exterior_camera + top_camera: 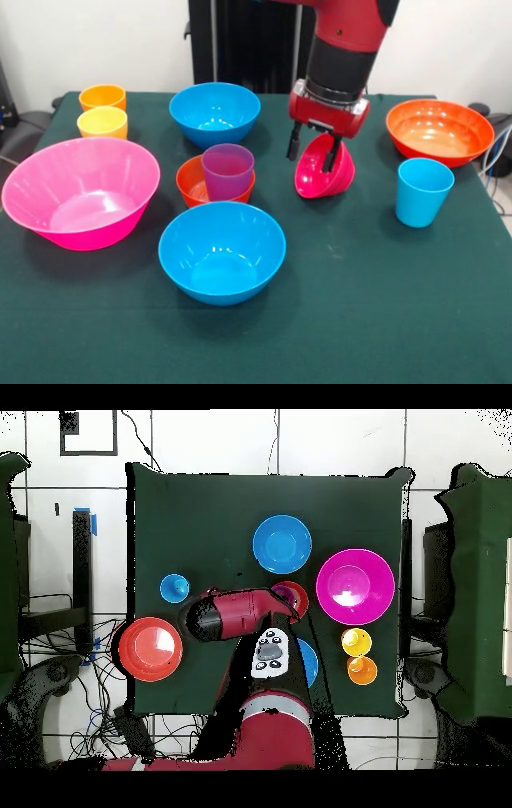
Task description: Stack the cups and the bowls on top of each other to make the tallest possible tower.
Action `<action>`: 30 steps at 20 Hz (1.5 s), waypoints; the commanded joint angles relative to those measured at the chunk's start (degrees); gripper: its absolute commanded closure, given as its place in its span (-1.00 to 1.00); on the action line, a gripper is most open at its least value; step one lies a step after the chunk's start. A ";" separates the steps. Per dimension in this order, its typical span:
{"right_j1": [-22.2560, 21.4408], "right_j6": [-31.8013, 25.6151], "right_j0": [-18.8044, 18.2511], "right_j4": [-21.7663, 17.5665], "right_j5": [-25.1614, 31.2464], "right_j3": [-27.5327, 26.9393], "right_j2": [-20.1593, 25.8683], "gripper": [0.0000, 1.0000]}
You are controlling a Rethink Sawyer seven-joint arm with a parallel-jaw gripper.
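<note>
My gripper [312,158] is open over the rim of the small magenta-red bowl [326,178], one finger outside and one inside. The bowl is tilted, its lower edge at the table, right of centre. The purple cup [227,170] stands inside the small orange bowl [192,182] just to its left. The light blue cup [422,190] stands alone to the right. The orange cup [102,97] and yellow cup [102,122] stand at the far left. In the overhead view the arm [240,614] hides the gripper and the magenta-red bowl.
The large pink bowl [80,192] sits at the left, one blue bowl [222,250] near the front, another blue bowl [214,112] at the back. The wide orange-red bowl [439,131] sits at the back right. All rest on the green table [384,304].
</note>
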 commanded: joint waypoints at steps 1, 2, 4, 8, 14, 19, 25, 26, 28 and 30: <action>3.23 10.88 2.71 3.94 -2.40 6.74 2.38 -1.00; 2.75 11.32 3.02 4.58 -2.37 7.86 2.29 -1.00; 1.18 11.64 3.68 5.89 -1.19 10.14 1.95 -1.00; -2.74 11.23 4.46 8.25 1.72 14.78 1.31 -1.00; -8.19 10.56 5.42 11.67 5.18 20.77 0.74 -1.00; -8.67 9.16 5.57 13.10 5.53 20.91 0.79 -1.00; -2.42 5.56 4.13 11.51 2.24 12.80 0.37 -1.00; -1.59 5.04 4.02 11.12 1.55 11.33 0.30 -1.00; -0.73 4.08 3.97 10.30 0.49 8.79 -0.06 -1.00; -0.31 3.85 4.09 10.02 -0.48 7.54 -0.20 -1.00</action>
